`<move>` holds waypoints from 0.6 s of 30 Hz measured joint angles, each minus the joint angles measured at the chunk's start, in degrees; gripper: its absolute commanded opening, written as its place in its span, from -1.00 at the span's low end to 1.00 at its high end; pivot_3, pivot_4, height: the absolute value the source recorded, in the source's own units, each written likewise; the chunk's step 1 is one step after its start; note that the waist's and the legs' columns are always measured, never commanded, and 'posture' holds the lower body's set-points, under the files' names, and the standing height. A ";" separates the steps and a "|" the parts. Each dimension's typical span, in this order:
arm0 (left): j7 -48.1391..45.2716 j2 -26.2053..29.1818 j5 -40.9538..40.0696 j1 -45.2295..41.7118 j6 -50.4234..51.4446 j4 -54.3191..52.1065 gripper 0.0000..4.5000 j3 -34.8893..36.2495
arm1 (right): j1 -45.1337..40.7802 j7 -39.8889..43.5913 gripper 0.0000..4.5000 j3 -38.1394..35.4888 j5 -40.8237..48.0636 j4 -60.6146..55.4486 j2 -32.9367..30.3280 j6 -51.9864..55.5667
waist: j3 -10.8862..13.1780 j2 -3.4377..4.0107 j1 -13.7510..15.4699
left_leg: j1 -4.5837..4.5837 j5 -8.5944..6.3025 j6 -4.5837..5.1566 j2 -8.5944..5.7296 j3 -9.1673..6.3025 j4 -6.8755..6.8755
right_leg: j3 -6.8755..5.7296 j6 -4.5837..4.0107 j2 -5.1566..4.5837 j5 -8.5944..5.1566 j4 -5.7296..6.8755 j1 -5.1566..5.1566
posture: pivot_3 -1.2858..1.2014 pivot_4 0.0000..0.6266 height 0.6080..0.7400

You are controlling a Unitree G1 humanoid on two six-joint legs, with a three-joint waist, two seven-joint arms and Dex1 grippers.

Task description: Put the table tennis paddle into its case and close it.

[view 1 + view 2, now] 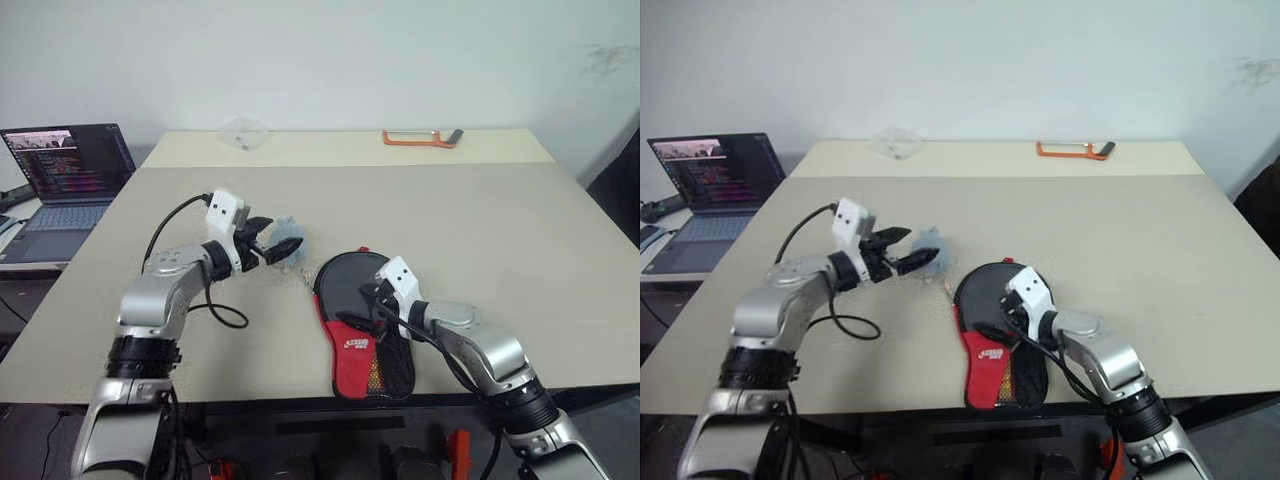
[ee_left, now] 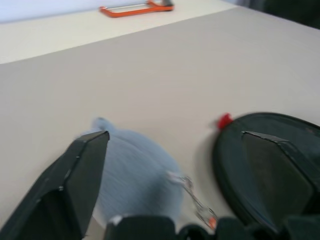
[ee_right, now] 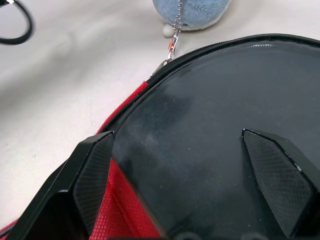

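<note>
**A:** Beige tabletop [image 1: 480,230] runs wide under a plain white wall, with an open laptop [image 1: 68,165] at the upper left of the frame and an orange-framed hacksaw [image 1: 420,137] at the far edge. Where does the case sit?

**B:** Low and centre. The soft paddle-shaped zip pouch, black fabric above and red with a white logo below [image 1: 352,330], lies flat, its round end toward the middle of the frame and its narrow red end toward the bottom edge. So its long axis runs roughly up and down the picture.

**A:** And the paddle?

**B:** I cannot pick out a separate bat. The glossy black round face [image 3: 220,125] in the right wrist view may be the paddle already inside the case, but I cannot tell.

**A:** Which arm is nearer?

**B:** The right gripper [image 1: 380,297], plainly. It hangs over the black top, jaws spread wide with nothing between them. Its fingers straddle the round face.

**A:** The left one?

**B:** The left gripper [image 1: 272,240] is to the upper left of the case, jaws also wide, at the small grey-blue round tag [image 1: 290,240] chained to the zip. The tag looks to lie between its fingers, ungripped.

**A:** So the zip pull is the hinge of it.

**B:** I judge so: the chain [image 3: 175,30] leads from the tag to the rim's upper-left edge, on the left arm's side.
</note>
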 measured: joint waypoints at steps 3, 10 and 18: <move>1.56 -1.50 1.41 -3.63 1.27 5.30 0.99 -0.28 | 0.11 -0.14 1.00 0.20 -0.36 -0.16 0.21 -0.12 | 0.00 0.00 -0.14 | 0.00 0.00 0.00 0.00 0.01 0.00 | 0.01 0.00 0.00 0.00 -0.01 -0.01 | 0.03 -0.52 1.00; 3.26 -3.28 3.16 -7.76 2.64 16.26 0.99 -0.03 | 0.20 -0.86 1.00 0.20 -1.76 -0.16 0.99 -0.35 | 0.00 -0.01 -0.15 | -0.01 0.00 -0.01 -0.01 0.00 0.01 | 0.01 0.00 0.00 0.00 0.01 -0.02 | 0.03 -0.52 1.00; 5.91 -4.31 3.22 -10.09 2.63 23.48 0.99 3.53 | 0.24 -2.43 1.00 -0.11 -2.64 -0.05 1.38 -0.49 | -0.01 -0.02 -0.10 | -0.01 0.01 -0.02 -0.02 0.00 0.02 | 0.01 0.00 -0.02 0.00 0.02 -0.03 | 0.03 -0.52 1.00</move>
